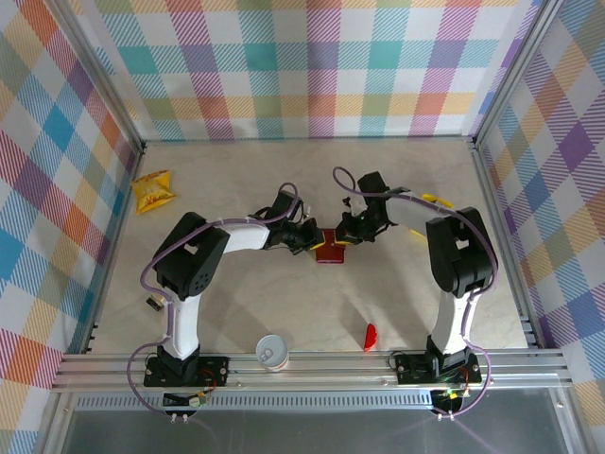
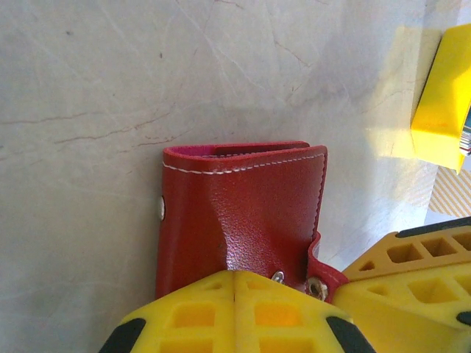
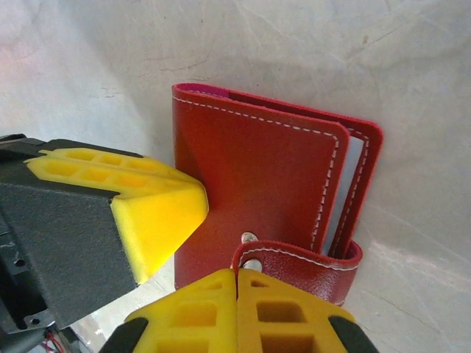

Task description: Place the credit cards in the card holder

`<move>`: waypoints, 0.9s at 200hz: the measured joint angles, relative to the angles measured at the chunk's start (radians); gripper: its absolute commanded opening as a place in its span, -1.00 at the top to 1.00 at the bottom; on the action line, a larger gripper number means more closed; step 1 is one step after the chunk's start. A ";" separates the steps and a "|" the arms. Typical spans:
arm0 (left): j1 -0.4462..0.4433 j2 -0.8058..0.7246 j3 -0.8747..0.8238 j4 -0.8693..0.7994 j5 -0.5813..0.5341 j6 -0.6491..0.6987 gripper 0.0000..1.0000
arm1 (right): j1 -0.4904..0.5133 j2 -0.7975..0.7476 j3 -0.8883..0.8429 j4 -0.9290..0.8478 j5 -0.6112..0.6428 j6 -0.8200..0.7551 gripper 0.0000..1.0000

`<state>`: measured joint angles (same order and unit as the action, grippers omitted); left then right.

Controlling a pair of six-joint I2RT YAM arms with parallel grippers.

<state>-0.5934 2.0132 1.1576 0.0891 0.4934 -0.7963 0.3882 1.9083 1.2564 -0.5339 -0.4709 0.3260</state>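
Note:
The dark-red card holder (image 1: 331, 252) lies folded on the table between both grippers. My left gripper (image 1: 304, 236) (image 2: 234, 273) is shut, its tips pressing on the holder's cover (image 2: 243, 206), which dents under them. My right gripper (image 1: 351, 232) (image 3: 236, 273) is shut too, its tips against the end of the clasp tab (image 3: 309, 261). The tab curls up, unsnapped from its stud. Grey-blue inside shows at the holder's (image 3: 250, 176) right edge. A large yellow object lies on the table behind the right arm, apart from both grippers.
A crinkled yellow snack packet (image 1: 153, 191) lies at the far left. A white cup (image 1: 272, 352) and a small red curved piece (image 1: 370, 337) sit near the front rail. Checked walls close off the back and both sides.

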 measured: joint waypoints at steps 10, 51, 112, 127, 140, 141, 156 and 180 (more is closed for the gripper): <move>0.000 0.001 0.000 0.003 0.002 0.000 1.00 | 0.007 0.005 0.011 -0.014 0.008 -0.006 1.00; 0.000 0.004 0.000 0.014 0.004 0.000 1.00 | 0.024 0.021 0.038 -0.060 0.044 -0.029 1.00; 0.000 0.007 0.000 0.021 0.010 0.000 1.00 | 0.033 0.041 0.063 -0.090 0.076 -0.032 1.00; 0.000 0.008 0.000 0.022 0.011 0.000 1.00 | 0.038 0.042 0.066 -0.091 0.084 -0.032 1.00; 0.000 0.008 0.000 0.022 0.011 0.000 1.00 | 0.040 0.043 0.070 -0.093 0.091 -0.032 1.00; 0.000 0.008 0.000 0.022 0.011 0.000 1.00 | 0.040 0.043 0.070 -0.093 0.092 -0.032 1.00; 0.000 0.008 0.000 0.022 0.011 0.000 1.00 | 0.044 0.046 0.076 -0.096 0.097 -0.030 1.00; 0.000 0.008 0.000 0.022 0.011 0.000 1.00 | 0.046 0.050 0.079 -0.096 0.105 -0.024 1.00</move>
<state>-0.5934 2.0212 1.1572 0.1112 0.5045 -0.7963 0.4339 1.9587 1.3357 -0.6300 -0.3660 0.3016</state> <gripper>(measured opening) 0.045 0.042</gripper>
